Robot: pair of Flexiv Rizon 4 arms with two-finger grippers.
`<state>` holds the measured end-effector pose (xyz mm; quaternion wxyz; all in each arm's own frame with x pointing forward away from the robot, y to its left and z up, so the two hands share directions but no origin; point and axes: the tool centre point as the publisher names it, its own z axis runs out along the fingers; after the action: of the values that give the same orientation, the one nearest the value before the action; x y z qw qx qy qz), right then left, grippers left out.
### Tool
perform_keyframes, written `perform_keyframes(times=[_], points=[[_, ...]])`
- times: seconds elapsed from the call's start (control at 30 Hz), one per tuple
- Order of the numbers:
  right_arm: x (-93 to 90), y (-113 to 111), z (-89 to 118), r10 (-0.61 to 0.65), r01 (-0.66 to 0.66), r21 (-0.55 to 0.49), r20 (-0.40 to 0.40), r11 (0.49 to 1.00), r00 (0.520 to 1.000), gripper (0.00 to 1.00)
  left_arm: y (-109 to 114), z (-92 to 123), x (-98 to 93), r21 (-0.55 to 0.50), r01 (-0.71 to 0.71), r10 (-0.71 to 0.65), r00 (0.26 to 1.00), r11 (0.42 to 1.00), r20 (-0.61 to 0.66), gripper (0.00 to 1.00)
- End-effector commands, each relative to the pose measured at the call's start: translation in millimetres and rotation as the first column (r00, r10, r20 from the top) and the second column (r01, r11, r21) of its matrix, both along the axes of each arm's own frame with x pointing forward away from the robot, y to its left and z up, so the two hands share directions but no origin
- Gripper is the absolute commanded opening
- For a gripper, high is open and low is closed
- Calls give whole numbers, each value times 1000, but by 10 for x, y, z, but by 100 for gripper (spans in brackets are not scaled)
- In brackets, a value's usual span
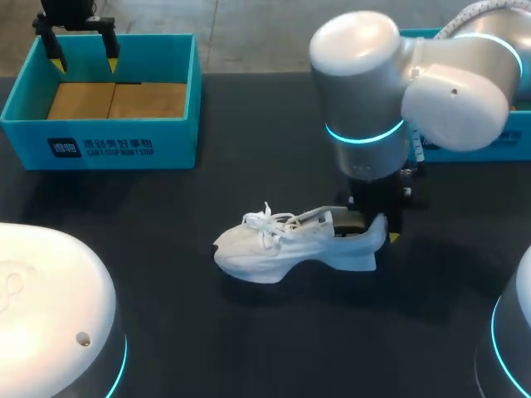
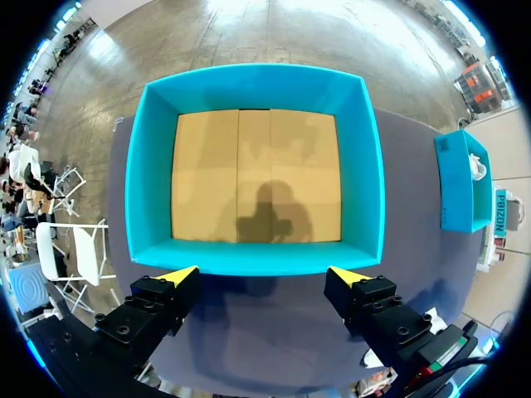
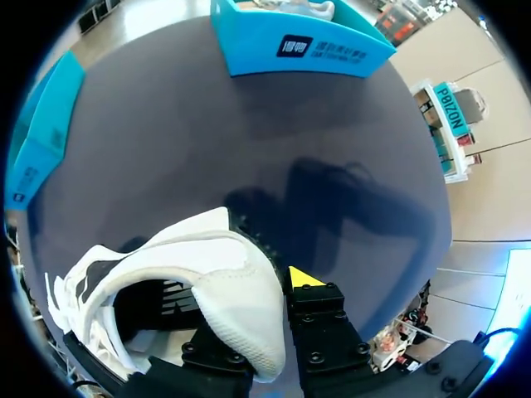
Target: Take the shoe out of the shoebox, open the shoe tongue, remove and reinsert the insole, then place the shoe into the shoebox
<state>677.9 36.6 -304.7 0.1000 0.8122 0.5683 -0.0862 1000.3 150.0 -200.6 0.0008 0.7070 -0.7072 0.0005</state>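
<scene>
the shoe [image 1: 294,245] is out of its box and is held up over the middle of the surface [image 1: 249,348], toe toward my left, laces [image 1: 267,222] bunched on top. the right hand [image 1: 373,225] has it by the heel: in the right wrist view one finger sits inside the collar and the other just outside, closed on the heel wall between them. so the first step looks done. whether the tongue has been opened or the insole taken out and put back, i cannot tell — the inside of the shoe shows a dark insole with white marks. the return to the box is left.

farther off, the shoebox [image 1: 99,148] stands open with a bare cardboard floor. the left hand [image 1: 81,51] hangs over its back rim, fingers spread wide, holding nothing — it may crowd the shoe's return. a second box [image 1: 510,143] sits behind the right arm.
</scene>
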Motion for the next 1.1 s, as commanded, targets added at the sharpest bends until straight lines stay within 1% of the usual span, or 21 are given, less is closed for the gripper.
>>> perform_keyframes(times=[0.03,0.3,0.43,0.67,0.9,1.1], points=[[7,219,-182,-46,46,-28,-3,999,999,0,0,3,-1,1,0,0,1000,1000,0,100],[21,422,-385,-23,23,-18,-17,1000,1000,0,0,3,-1,1,0,0,1000,1000,0,100],[-21,467,-480,-22,21,-4,-25,1000,999,0,0,3,-1,1,0,0,1000,1000,0,100],[-127,529,-580,-36,37,3,-28,999,999,0,0,3,-1,1,0,0,1000,1000,0,100],[-156,618,-678,-50,50,11,-16,999,999,0,0,3,-1,1,0,0,1000,1000,0,100],[-213,639,-709,-105,105,4,-15,994,994,0,0,3,-1,1,0,0,1000,1000,0,100]])
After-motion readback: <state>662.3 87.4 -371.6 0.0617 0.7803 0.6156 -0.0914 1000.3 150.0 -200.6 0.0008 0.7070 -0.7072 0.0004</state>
